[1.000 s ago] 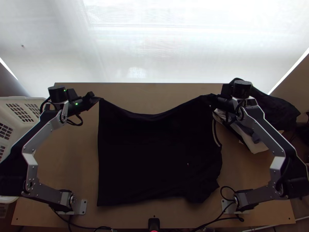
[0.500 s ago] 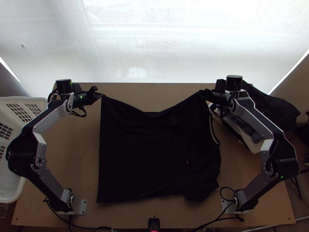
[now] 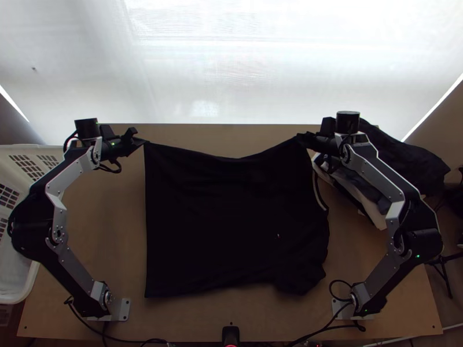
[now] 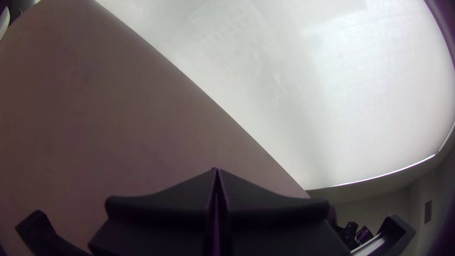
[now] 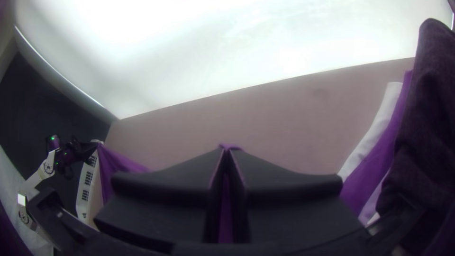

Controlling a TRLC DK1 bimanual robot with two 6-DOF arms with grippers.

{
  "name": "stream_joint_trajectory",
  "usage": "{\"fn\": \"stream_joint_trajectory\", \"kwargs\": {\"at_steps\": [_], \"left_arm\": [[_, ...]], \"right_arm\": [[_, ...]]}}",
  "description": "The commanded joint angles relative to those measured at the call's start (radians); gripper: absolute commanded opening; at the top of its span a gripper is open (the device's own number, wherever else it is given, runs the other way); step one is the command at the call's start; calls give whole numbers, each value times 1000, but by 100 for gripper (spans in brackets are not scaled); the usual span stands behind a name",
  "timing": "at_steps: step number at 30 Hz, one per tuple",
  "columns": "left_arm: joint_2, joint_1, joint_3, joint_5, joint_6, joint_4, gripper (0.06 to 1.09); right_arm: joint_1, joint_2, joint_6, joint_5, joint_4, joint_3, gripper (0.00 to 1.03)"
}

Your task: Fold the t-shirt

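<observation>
Left gripper (image 3: 141, 141) shifted outward, t-shirt (image 3: 226, 220) sagging less — we pinch its far edge (right gripper (image 3: 301, 138) too) — likely nearer folding.

The wooden tabletop (image 3: 116, 231) is looking smooth and matt. On it, the black cloth T-shirt (image 3: 214, 225) is showing a matt finish. Beside it, the white laundry basket (image 3: 20, 269) is looking like smooth plastic. Above it, metallic arm links (image 3: 72, 176) are showing a satin sheen.

The t-shirt (image 3: 226, 225) (black) sags between left gripper (image 3: 142, 141) and right gripper (image 3: 301, 138).
</observation>
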Motion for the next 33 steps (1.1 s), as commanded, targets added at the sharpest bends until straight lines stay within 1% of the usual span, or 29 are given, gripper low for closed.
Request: {"fn": "stream_joint_trajectory", "kwargs": {"at_steps": [1, 9, 11, 12, 14, 15, 17, 18, 19, 20, 22, 23, 25, 28, 31, 33], "left_arm": [[-2, 47, 6, 12, 25, -9, 9], [0, 44, -2, 17, 39, -15, 9], [0, 40, -2, 17, 44, -15, 9], [0, 37, -2, 19, 45, -23, 14], [-3, 31, -3, 19, 67, -27, 31], [-8, 27, -5, 19, 85, -37, 41], [-20, 23, -9, 15, 106, -38, 68], [-22, 23, -9, 15, 109, -38, 82], [-26, 23, -9, 17, 114, -37, 104], [-31, 23, -11, 17, 116, -37, 104], [-37, 23, -11, 14, 129, -35, 104], [-46, 24, -14, 14, 132, -35, 104], [-74, 27, -26, 15, 134, -37, 104], [-140, 32, -68, 15, 151, -43, 104], [-218, 26, -134, 14, 202, -63, 104], [-242, 21, -155, 14, 252, -142, 104]], "right_arm": [[-4, 16, -4, 12, -1, 13, 3], [2, 24, -4, 21, -1, 18, 4], [2, 24, -4, 23, -1, 15, 11], [2, 24, -4, 24, -2, 15, 17], [2, 21, -6, 23, -7, 15, 26], [2, 16, -6, 24, -8, 12, 38], [2, 7, -10, 24, -19, 12, 78], [3, 1, -15, 24, -27, 12, 89], [3, -8, -15, 23, -33, 10, 90], [3, -22, -15, 24, -38, 4, 90], [2, -63, -12, 24, -61, -13, 95], [0, -89, -7, 24, -96, -20, 97], [-1, -149, -6, 24, -157, -54, 98], [-1, -287, 13, 26, -177, -195, 98], [-12, -425, 48, 26, -235, -340, 98], [-36, -519, 83, 27, -260, -439, 98]]}}
